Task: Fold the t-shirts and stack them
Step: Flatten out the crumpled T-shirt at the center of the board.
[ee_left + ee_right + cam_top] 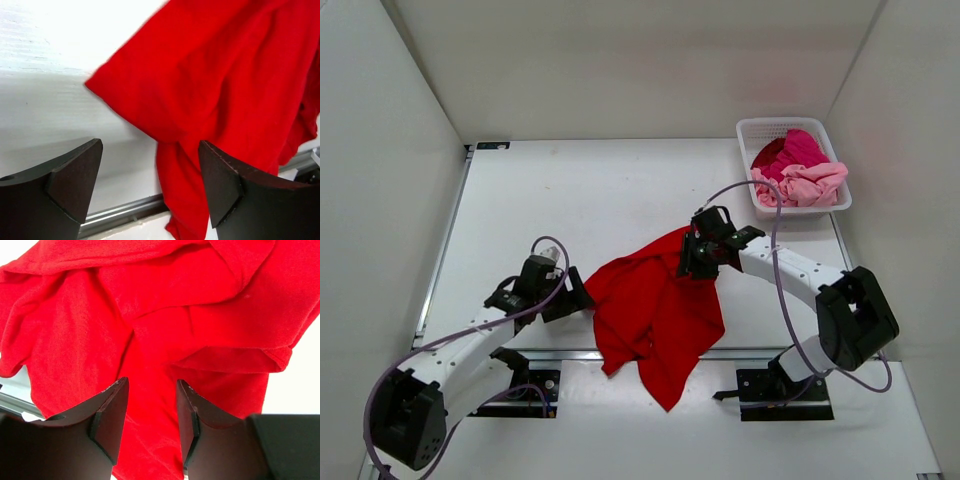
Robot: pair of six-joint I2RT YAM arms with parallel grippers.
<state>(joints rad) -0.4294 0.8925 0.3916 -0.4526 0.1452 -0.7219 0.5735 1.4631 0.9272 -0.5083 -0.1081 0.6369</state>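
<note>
A bright red t-shirt (pixel 655 310) lies crumpled on the near middle of the white table, its lower tip lying just past the metal rail. My left gripper (pixel 578 298) stands open just left of the shirt's left edge; in the left wrist view the red cloth (pixel 210 75) fills the upper right beyond the gripper (pixel 150 145), and nothing is pinched. My right gripper (pixel 690 262) sits over the shirt's upper right corner. Its jaws are apart above the rumpled red cloth (pixel 150 305), gripper (pixel 152 381) holding nothing. A magenta t-shirt (pixel 798 148) and a pale pink one (pixel 810 185) lie bundled in the basket.
The white lattice basket (pixel 748 130) stands at the far right of the table. White walls close in the left, back and right sides. A metal rail (pixel 120 212) runs across the table's near half, below the left gripper.
</note>
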